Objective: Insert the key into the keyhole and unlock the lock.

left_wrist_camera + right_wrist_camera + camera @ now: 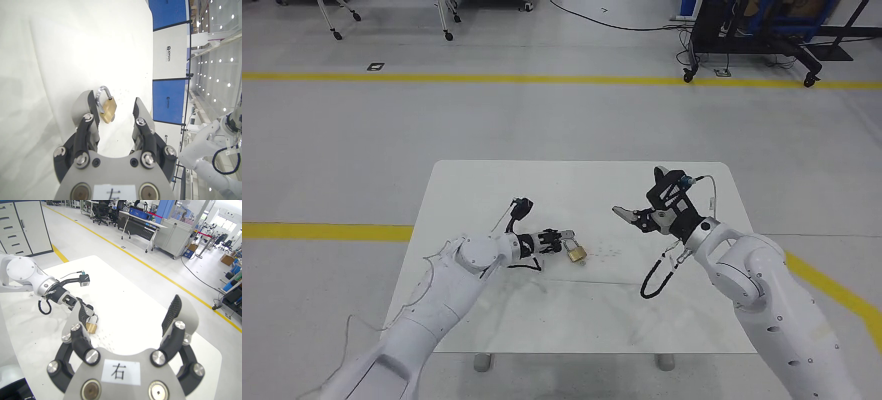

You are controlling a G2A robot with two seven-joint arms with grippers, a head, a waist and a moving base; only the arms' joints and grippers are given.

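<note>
Stage: late, I judge; small brass padlock with silver shackle (576,253) lies mid-way across the white table (492,190), shackle popped up, only withdrawing the arms left | left gripper (115,102) spread around it, gripping nothing | right gripper (128,306) spread, empty, toward the right edge | left wrist view: finger seemingly touching shackle; top view: arms well apart

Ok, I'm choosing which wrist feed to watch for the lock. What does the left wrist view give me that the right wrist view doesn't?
Left wrist view alone: a close look at the brass padlock lying between the fingers of the open left hand, with its shackle close against one finger. Right wrist view alone: the open, empty right hand, apart from the lock, and the left arm seen from outside. Both: the padlock on the white table.
</note>
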